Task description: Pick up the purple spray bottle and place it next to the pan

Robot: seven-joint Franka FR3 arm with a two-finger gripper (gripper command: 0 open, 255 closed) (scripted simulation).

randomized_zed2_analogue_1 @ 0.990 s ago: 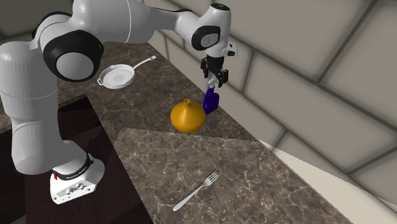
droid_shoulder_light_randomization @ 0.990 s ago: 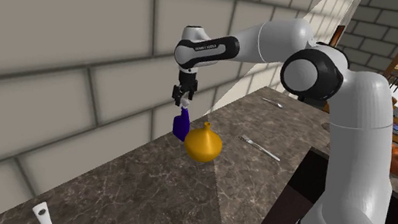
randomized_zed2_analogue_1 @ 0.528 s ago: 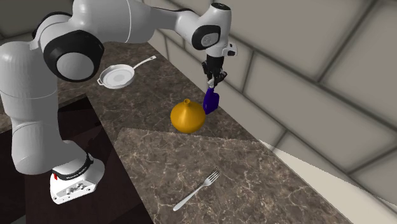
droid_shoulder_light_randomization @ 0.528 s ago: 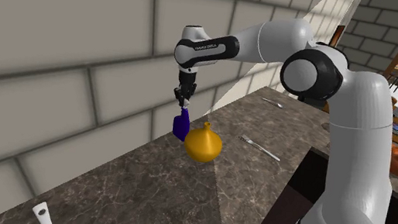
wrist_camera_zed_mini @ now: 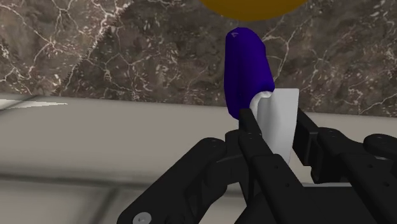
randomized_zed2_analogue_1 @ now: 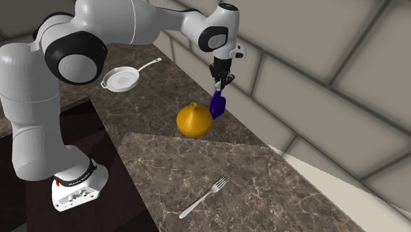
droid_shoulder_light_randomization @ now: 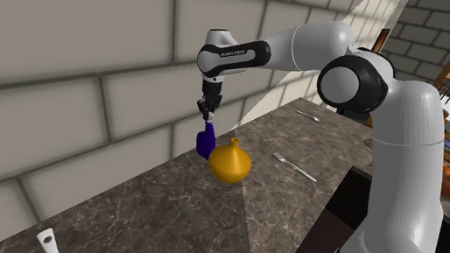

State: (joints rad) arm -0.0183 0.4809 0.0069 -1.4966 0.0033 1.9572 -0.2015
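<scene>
Along the shoulder view's left edge, the end of the pan's white handle shows at the near end of the table (droid_shoulder_light_randomization: 159,219). Further right, close to the block wall (droid_shoulder_light_randomization: 63,66), the purple spray bottle (droid_shoulder_light_randomization: 205,141) stands upright beneath the white arm's (droid_shoulder_light_randomization: 313,44) downward-pointing jaws. A yellow round-bellied pot (droid_shoulder_light_randomization: 230,161) sits just beside the bottle on the side away from the wall; whether the two touch cannot be told. Right of them lie two forks, one near the pot (droid_shoulder_light_randomization: 293,166) and one farther along (droid_shoulder_light_randomization: 307,115).

At the second exterior view's left is the pan (randomized_zed2_analogue_1: 122,79), white inside, its handle running up toward the wall. It is well apart from the bottle (randomized_zed2_analogue_1: 218,104), with bare dark stone between it and the pot (randomized_zed2_analogue_1: 193,120). A fork (randomized_zed2_analogue_1: 204,196) lies toward that view's lower middle, near the table's front edge.

From the wrist view the grip is plain: the two black fingers (wrist_camera_zed_mini: 249,130) are narrowed onto the bottle's white spray head (wrist_camera_zed_mini: 280,118), clasping it, with the purple body (wrist_camera_zed_mini: 247,73) hanging beyond them. Whether its base rests on the table cannot be told.

Behind the bottle the wall stands close, leaving little room; the open stretch lies toward the pan.
</scene>
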